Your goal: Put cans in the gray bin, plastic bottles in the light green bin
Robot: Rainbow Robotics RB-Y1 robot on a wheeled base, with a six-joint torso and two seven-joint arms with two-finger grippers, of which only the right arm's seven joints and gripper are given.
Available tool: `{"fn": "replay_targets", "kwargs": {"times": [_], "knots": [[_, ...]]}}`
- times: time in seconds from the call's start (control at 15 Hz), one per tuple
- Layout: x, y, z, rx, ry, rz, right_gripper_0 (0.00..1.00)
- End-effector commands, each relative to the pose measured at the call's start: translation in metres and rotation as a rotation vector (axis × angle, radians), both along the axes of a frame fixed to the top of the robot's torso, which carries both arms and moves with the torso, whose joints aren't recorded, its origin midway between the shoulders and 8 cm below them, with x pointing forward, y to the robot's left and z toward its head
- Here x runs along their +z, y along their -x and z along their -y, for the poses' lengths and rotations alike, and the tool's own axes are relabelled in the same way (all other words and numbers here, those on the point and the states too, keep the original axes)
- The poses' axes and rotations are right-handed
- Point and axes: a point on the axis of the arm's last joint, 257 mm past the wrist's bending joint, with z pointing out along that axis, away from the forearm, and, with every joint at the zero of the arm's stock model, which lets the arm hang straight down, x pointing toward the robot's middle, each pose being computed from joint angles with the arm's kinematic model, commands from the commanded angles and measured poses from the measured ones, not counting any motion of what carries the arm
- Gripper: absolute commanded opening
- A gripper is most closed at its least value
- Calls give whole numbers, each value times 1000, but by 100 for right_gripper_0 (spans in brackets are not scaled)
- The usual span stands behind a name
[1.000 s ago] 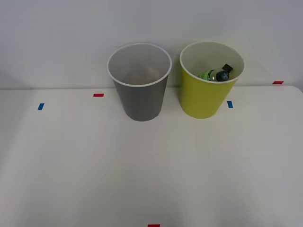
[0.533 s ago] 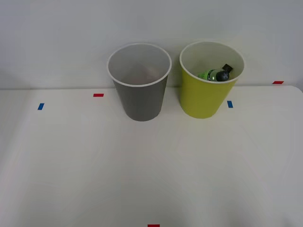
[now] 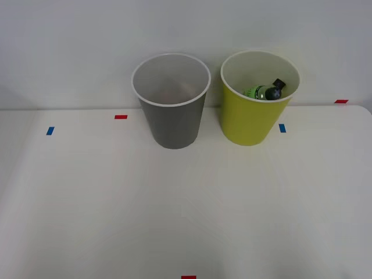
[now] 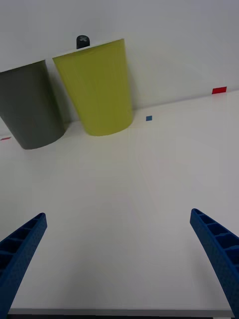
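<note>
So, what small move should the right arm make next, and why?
Probably none beyond staying back: the green bottle lies inside the light green bin, the right gripper is open and holds nothing, and no can lies on the table. Whether the can sits in the gray bin cannot be told.

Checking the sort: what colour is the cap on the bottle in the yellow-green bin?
Dark, near black. The bottle cap shows best in the front view.

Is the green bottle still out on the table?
No, the green bottle lies inside the light green bin, its dark cap poking up near the rim.
</note>
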Motion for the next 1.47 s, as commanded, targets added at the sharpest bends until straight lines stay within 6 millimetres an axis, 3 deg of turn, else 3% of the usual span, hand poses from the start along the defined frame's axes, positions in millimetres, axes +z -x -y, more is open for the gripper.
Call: {"fn": "replay_targets", "kwargs": {"times": [0.07, 1.47], "knots": [[1, 1, -6, -8, 1, 12, 100], [4, 3, -4, -2, 25, 21, 100]]}}
